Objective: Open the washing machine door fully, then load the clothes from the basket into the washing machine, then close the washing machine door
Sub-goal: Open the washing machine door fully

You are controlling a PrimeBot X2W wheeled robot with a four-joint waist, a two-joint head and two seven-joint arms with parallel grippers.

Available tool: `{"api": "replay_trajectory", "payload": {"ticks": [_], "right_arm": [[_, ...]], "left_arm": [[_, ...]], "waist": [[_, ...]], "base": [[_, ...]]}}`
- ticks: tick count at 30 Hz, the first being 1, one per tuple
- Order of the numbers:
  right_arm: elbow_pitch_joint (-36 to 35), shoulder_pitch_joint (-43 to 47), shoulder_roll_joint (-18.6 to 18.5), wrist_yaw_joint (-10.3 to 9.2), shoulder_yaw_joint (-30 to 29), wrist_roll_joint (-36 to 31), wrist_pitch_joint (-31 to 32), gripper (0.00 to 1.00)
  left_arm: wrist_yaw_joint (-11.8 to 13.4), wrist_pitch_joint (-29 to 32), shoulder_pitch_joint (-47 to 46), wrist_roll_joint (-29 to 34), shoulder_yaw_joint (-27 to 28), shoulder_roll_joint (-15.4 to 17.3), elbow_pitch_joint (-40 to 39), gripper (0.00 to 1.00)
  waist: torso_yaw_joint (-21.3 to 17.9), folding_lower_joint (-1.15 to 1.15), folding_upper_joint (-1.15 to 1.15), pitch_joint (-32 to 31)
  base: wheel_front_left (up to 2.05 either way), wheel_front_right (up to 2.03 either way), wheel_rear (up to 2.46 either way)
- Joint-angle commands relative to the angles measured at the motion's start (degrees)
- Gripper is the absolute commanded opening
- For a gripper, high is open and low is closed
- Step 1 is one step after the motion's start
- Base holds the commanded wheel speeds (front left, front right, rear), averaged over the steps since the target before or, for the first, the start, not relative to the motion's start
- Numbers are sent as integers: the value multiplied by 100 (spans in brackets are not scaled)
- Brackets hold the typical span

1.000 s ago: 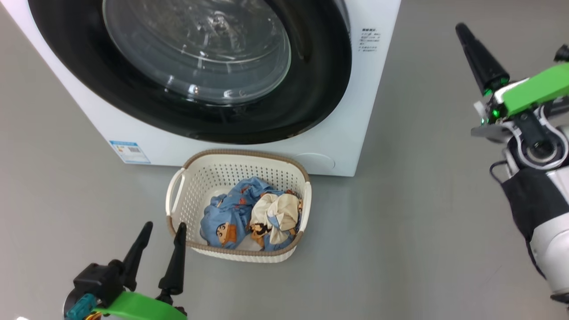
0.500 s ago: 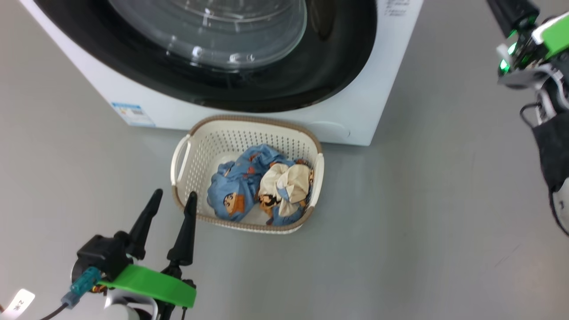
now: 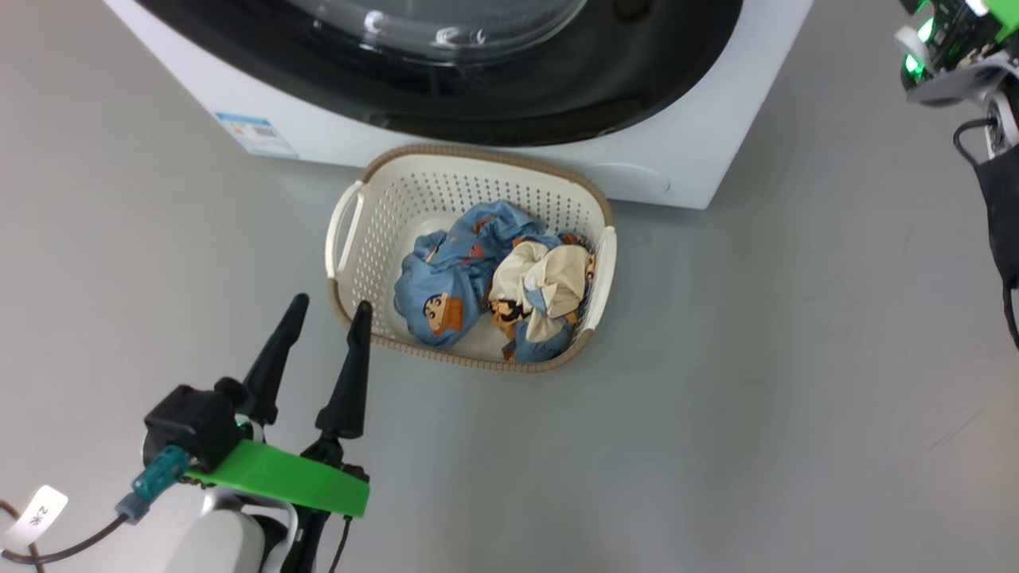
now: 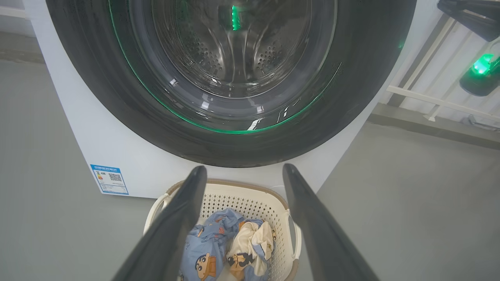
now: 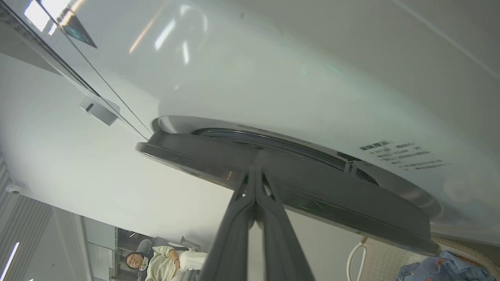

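Observation:
The washing machine [image 3: 700, 159] stands at the top of the head view, and its black round door [image 4: 234, 148] stands slightly ajar. On the floor before it sits the cream basket [image 3: 354, 239] holding the clothes, a light blue garment [image 3: 442, 290] and a cream one [image 3: 549, 278]. My left gripper [image 3: 330, 306] hovers open and empty, just left of the basket's near corner. In the left wrist view that gripper [image 4: 243, 171] points at the door's lower edge. My right gripper [image 5: 254, 171] is shut, its tips at the door's rim [image 5: 312, 195]; I cannot tell whether they touch it.
Grey floor [image 3: 796, 398] spreads to the right of the basket and in front of it. A blue label [image 3: 256, 134] marks the machine's lower left corner. My right wrist body [image 3: 947, 56] sits at the head view's top right. A seated person [image 5: 164, 259] shows far off.
The whole head picture has shifted up and to the right, so the camera has moved. Both grippers have moved, and the basket keeps its place on the floor.

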Motion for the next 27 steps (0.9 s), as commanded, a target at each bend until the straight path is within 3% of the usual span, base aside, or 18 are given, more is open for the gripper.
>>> {"api": "replay_trajectory", "payload": {"ticks": [1,15,27], "right_arm": [[-118,-110,60,9,44,-34,46,0],[93,-676,97,9,201,-295,182,0],[42,-772,188,9,317,-422,108,0]], "left_arm": [[-9,-36,-164,-19,168,99,-164,100],[-9,-36,-446,-46,45,25,-334,100],[-9,-36,-514,-68,-29,-44,-333,100]], "waist": [[75,0,0,109],[239,0,0,597],[359,0,0,660]], "base": [[0,0,0],[0,0,0],[0,0,0]]}}
